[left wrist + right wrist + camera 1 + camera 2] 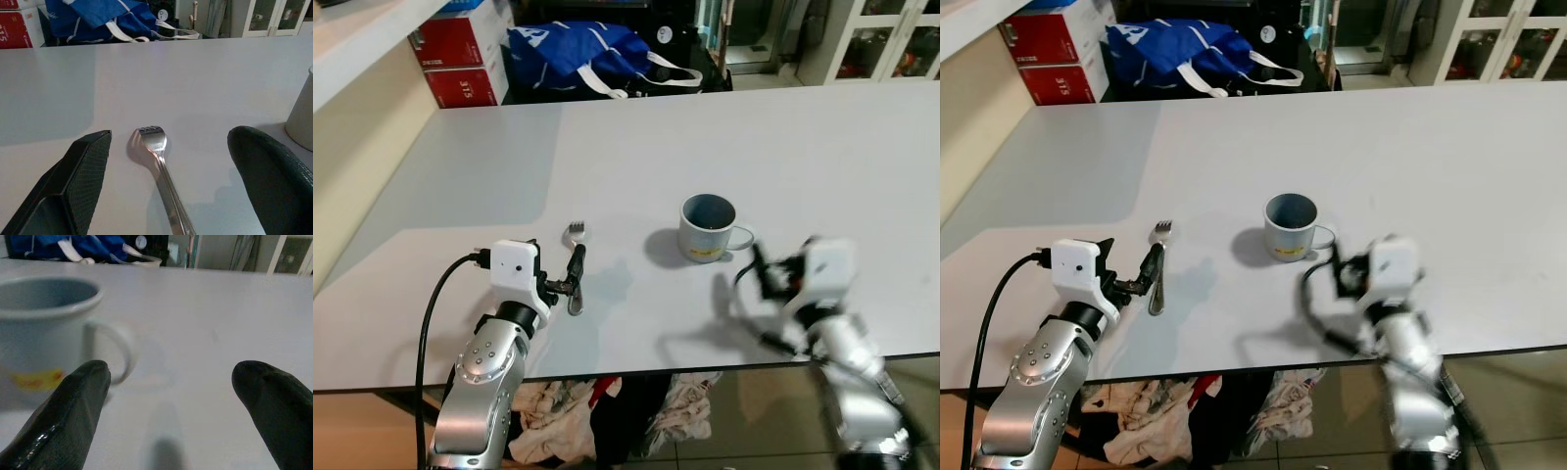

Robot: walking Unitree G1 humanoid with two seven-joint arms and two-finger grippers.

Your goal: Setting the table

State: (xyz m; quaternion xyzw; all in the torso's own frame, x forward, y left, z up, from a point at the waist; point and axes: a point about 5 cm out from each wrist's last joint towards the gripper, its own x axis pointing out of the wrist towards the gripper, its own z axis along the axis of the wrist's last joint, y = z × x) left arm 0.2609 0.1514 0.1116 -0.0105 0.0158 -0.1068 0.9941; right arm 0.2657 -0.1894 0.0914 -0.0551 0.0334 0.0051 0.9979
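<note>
A metal fork (576, 235) lies on the white table (803, 137) near its front left, tines pointing away from me. My left gripper (575, 274) is down at the fork's handle, open. In the left wrist view the fork (160, 166) runs between the two spread fingers (83, 166). A grey-blue mug (707, 226) with a yellow mark stands upright right of the fork, its handle turned right. My right gripper (760, 268), blurred, is open just beside the mug's handle. In the right wrist view the mug (44, 328) is off to one side of the spread fingers (83, 396).
A blue bag (578, 49) and red boxes (460, 59) sit beyond the table's far edge. White glass-door cabinets (891, 39) stand at the back right. Crumpled clothes (607, 411) lie on the floor under the table's front edge.
</note>
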